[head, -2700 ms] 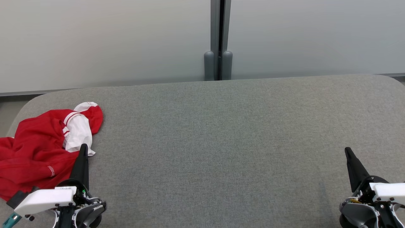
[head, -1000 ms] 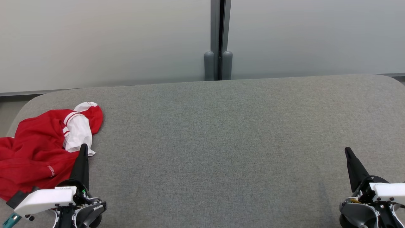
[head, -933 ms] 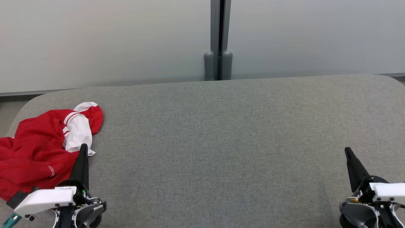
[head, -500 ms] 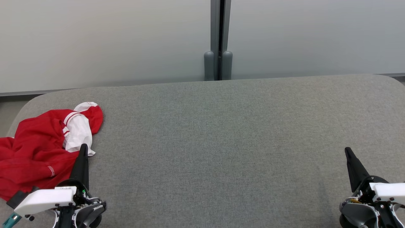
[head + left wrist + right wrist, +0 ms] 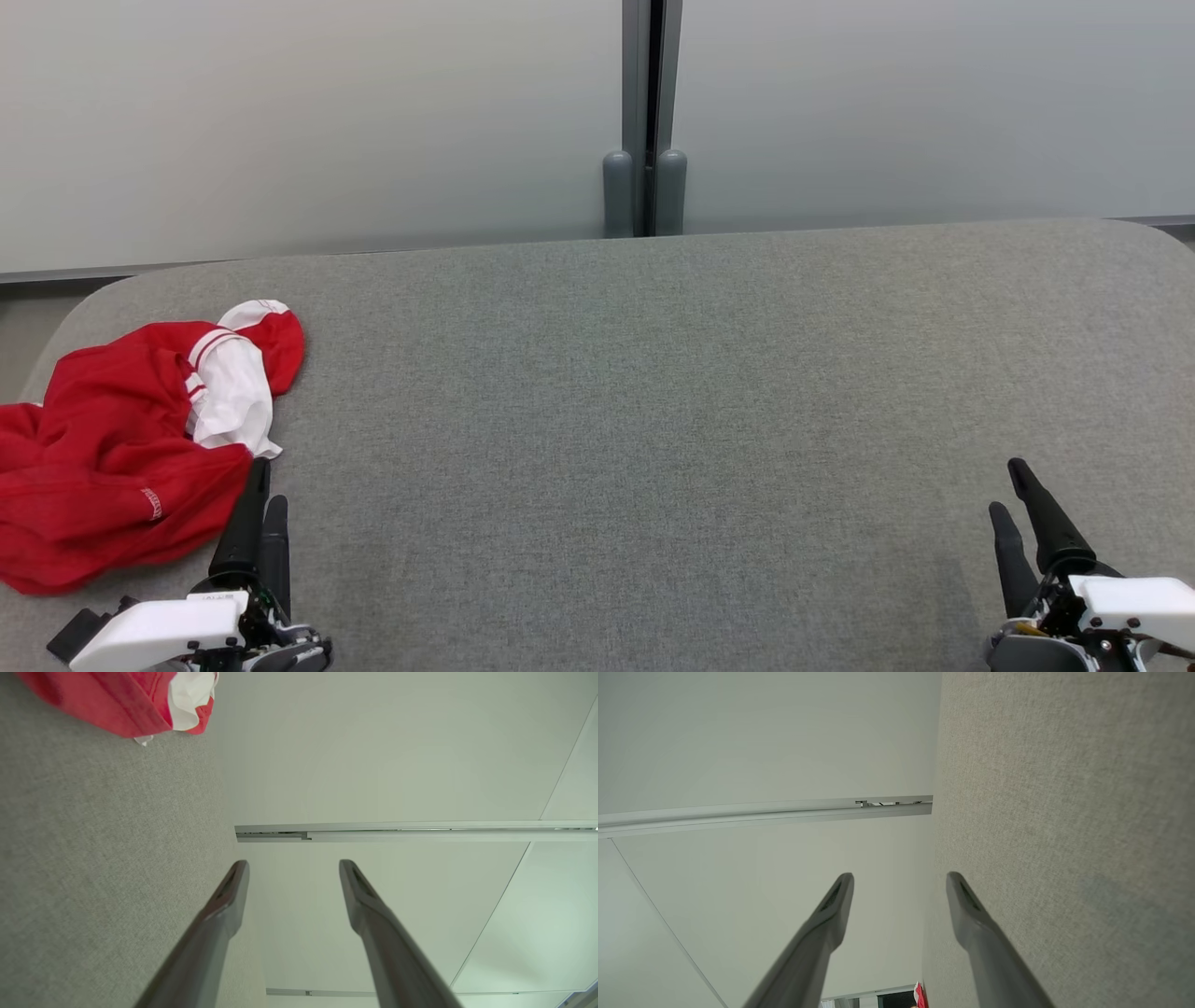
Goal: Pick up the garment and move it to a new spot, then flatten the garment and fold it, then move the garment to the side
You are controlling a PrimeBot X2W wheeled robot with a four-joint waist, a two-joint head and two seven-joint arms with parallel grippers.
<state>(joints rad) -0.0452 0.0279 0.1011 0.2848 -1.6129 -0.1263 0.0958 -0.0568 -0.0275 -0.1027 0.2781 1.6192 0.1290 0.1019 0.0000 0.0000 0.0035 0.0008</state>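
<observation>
Bright, soft, even light, the head view sharp, a faint shadow dimming the grey tabletop [image 5: 1125, 914].

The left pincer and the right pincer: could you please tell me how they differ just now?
The left pincer sits at the left end of the table, beside the red garment; the right pincer sits at the right end, with bare table around it. The left pincer's wrist view shows the garment near, the right pincer's a far red speck. Both are open, empty and point toward the wall.

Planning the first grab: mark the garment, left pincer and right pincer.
garment [image 5: 103, 448], head view, red body.
left pincer [image 5: 293, 863], left wrist view, between fingertips.
right pincer [image 5: 900, 875], right wrist view, between fingertips.
</observation>
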